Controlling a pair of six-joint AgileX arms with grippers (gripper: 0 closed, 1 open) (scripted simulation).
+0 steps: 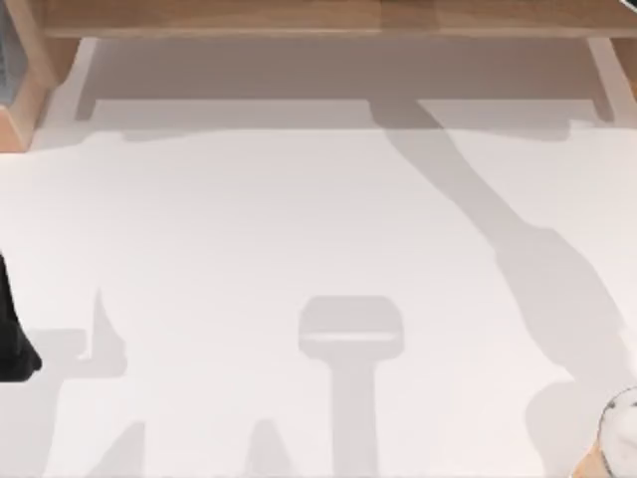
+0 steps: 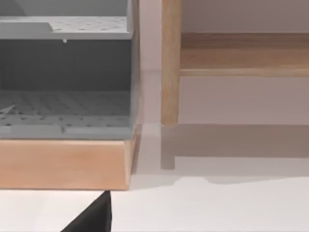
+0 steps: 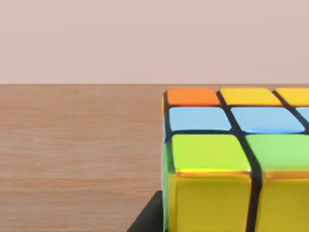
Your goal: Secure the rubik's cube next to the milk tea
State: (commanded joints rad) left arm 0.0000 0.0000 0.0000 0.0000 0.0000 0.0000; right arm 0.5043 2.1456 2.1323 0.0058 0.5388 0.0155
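The rubik's cube [image 3: 227,159] looms close in the right wrist view, with orange, yellow, blue and green tiles on top and yellow on its near side. A black finger [image 3: 147,218] of my right gripper lies against the cube's lower side, and the cube hangs in front of a wooden surface rather than on the white table. The milk tea [image 1: 622,430] peeks in at the top view's bottom right corner, showing a whitish top and a tan side. My left arm [image 1: 14,334] is parked at the table's left edge.
A wooden shelf frame [image 1: 318,20] runs along the back of the table. A grey perforated rack [image 2: 65,92] on a wooden base [image 2: 63,164] stands at the back left, beside a wooden post [image 2: 170,63]. Arm shadows cross the white table [image 1: 249,229].
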